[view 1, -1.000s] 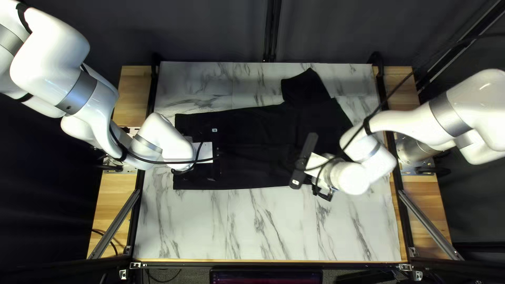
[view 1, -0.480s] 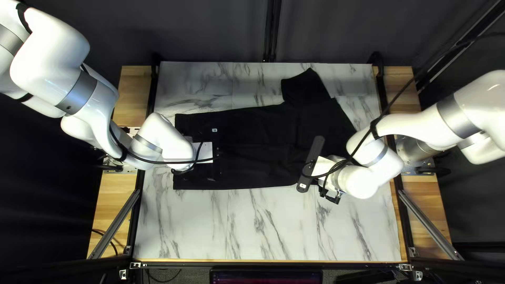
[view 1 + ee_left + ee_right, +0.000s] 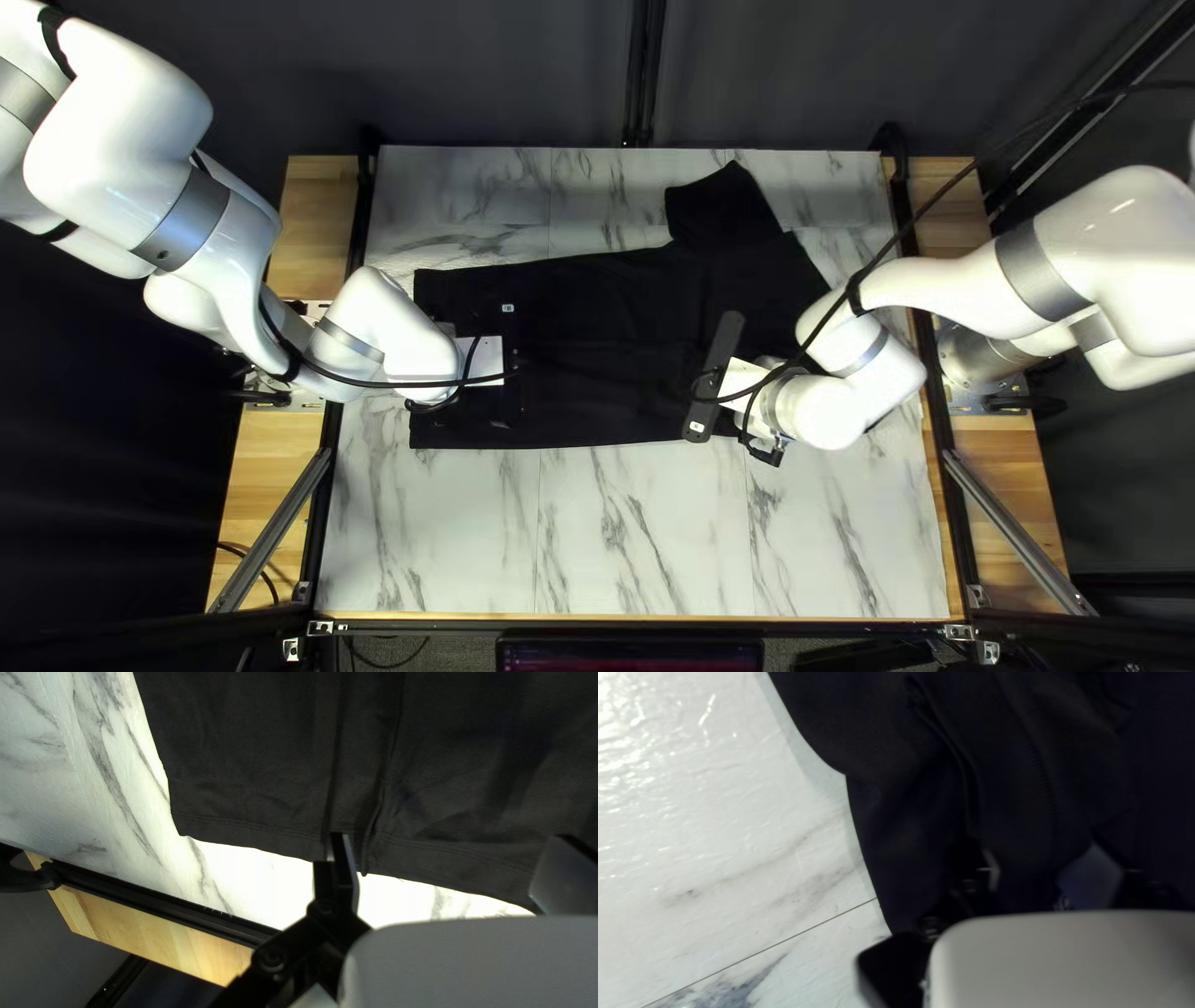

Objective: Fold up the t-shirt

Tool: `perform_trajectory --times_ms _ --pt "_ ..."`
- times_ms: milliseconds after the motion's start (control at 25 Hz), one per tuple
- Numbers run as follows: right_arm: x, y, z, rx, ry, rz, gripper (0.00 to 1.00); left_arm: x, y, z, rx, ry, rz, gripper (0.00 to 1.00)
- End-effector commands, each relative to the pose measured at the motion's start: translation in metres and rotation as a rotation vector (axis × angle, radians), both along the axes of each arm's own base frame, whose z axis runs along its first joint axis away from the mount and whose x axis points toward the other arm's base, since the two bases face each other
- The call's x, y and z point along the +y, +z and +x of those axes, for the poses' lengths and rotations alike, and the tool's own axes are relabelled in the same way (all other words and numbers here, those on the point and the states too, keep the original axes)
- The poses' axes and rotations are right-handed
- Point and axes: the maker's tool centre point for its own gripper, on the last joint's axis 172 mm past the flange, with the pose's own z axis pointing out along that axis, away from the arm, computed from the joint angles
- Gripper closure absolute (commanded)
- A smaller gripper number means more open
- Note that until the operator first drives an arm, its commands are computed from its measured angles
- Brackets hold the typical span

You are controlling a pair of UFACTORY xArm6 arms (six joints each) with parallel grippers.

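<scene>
Top left view: the black t-shirt (image 3: 598, 305) lies spread over the marble surface (image 3: 598, 535), its hem (image 3: 416, 299) toward the left arm (image 3: 137, 174) and a sleeve (image 3: 725, 205) sticking out toward the dark curtain (image 3: 498, 75). The left gripper (image 3: 432, 405) is at the hem. The right gripper (image 3: 764, 453) is by the t-shirt's near edge, toward its other end, with the right arm (image 3: 971, 293) reaching in over that side. A black cable (image 3: 927, 214) runs along the right arm.

Left wrist view: the left gripper (image 3: 450, 839) is released, its fingers (image 3: 344, 865) well apart and the hem passing beneath and between them. Whether they touch the cloth, I cannot tell. Narrow creases run through the t-shirt ahead; beside it are the surface, a black rail (image 3: 162, 902) and a wooden board (image 3: 156, 939).

Right wrist view: dark, rumpled cloth of the t-shirt crowds round the right gripper (image 3: 1033, 865), with a curved edge against the surface. Whether its fingers are released, clenched or grasping the t-shirt, I cannot tell.
</scene>
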Motion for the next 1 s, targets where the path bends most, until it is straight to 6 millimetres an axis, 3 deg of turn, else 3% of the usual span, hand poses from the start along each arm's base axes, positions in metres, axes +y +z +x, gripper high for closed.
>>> perform_trajectory --times_ms 40,280,680,720,760,800,840,1000 --pt "0.003 0.012 -0.005 0.003 -0.003 -0.005 1.0 0.0 0.0 0.0 0.0 0.0 0.0 0.0" --pt "0.011 0.027 -0.006 0.023 -0.003 -0.013 1.0 0.0 0.0 0.0 0.0 0.0 0.0 0.0" --pt "0.025 0.022 0.001 0.073 -0.028 0.048 1.0 0.0 0.0 0.0 0.0 0.0 0.0 0.0" --pt "0.026 0.02 0.002 0.075 -0.034 0.063 0.49 0.0 0.0 0.0 0.0 0.0 0.0 0.0" --pt "0.027 0.019 0.004 0.074 -0.039 0.074 0.26 0.0 0.0 0.0 0.0 0.0 0.0 0.0" --pt "0.029 0.019 0.006 0.074 -0.047 0.095 0.19 0.0 0.0 0.0 0.0 0.0 0.0 0.0" --pt "0.03 0.019 0.006 0.074 -0.051 0.104 0.0 0.0 0.0 0.0 0.0 0.0 0.0 0.0" --pt "0.031 0.03 0.004 0.059 -0.061 0.118 0.0 0.0 0.0 0.0 0.0 0.0 0.0 0.0"
